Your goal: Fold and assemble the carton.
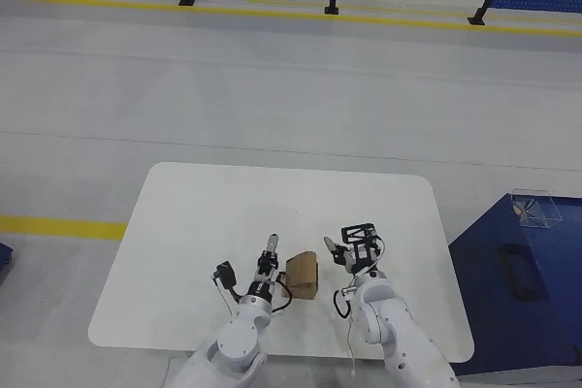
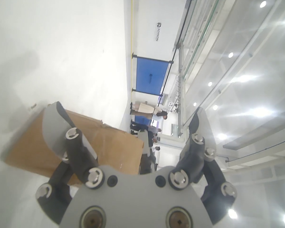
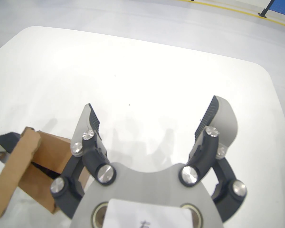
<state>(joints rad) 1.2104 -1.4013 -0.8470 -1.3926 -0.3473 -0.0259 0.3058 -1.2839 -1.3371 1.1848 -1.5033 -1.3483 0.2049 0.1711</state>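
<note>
A small brown carton [image 1: 303, 275] stands on the white table [image 1: 272, 204] near its front edge, between my two arms. In the right wrist view the carton [image 3: 49, 153] has one flap [image 3: 14, 167] raised and a dark gap under it. My left gripper [image 1: 270, 254] is close beside the carton's left side. In its own view the left gripper [image 2: 125, 117] is open, with one finger [image 2: 54, 122] in front of the carton's [image 2: 92, 141] brown wall. My right gripper [image 1: 354, 244] hangs just right of the carton; the right gripper [image 3: 154, 107] is open over bare table, nothing between its fingers.
A blue cabinet [image 1: 533, 281] stands off the table's right edge, with a clear container [image 1: 535, 207] on its top. The table's far half is bare white surface. The front edge [image 1: 272, 351] lies a short way in front of the carton.
</note>
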